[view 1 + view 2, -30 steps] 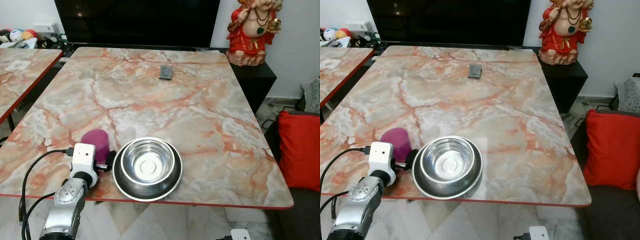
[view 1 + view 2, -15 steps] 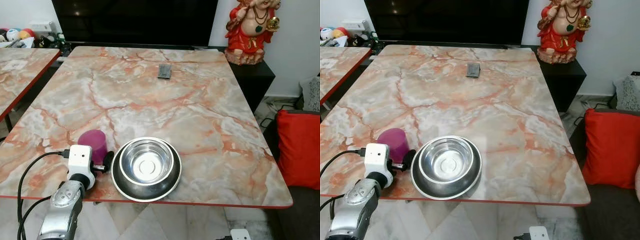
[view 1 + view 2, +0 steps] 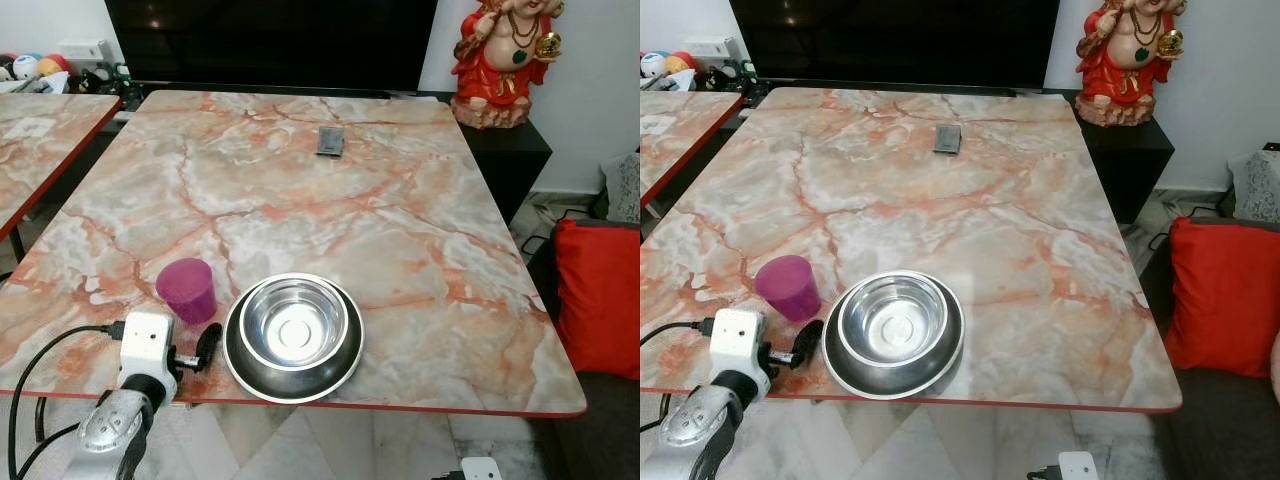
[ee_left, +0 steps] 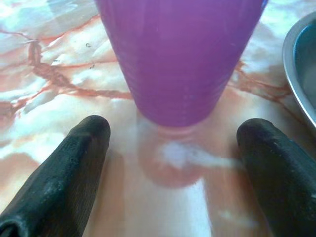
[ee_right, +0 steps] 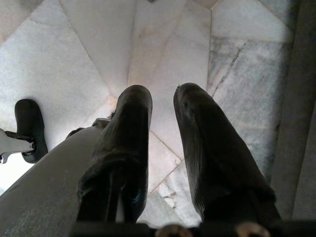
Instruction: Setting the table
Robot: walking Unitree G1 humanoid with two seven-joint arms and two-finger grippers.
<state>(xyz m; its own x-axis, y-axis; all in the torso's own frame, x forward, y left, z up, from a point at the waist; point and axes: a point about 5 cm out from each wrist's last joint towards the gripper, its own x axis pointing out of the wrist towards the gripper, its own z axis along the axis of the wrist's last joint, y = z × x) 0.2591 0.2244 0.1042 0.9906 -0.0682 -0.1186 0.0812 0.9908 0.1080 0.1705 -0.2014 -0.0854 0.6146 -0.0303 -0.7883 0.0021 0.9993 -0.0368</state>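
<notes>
Left gripper backed off cup since half second ago; fingers spread wide, empty, tips resting low on table just short of cup base. Before, fingers sat either side of cup. Cup upright, free-standing, just beside bowl, near table's front edge.

Judgement: cup placed, release done; place setting of bowl plus cup looks laid.

Right gripper hangs idle over floor, fingers nearly together, holding nothing.

Small dark flat object far side of bowl; statue beyond table corner.

No readable writing or brand anywhere.
</notes>
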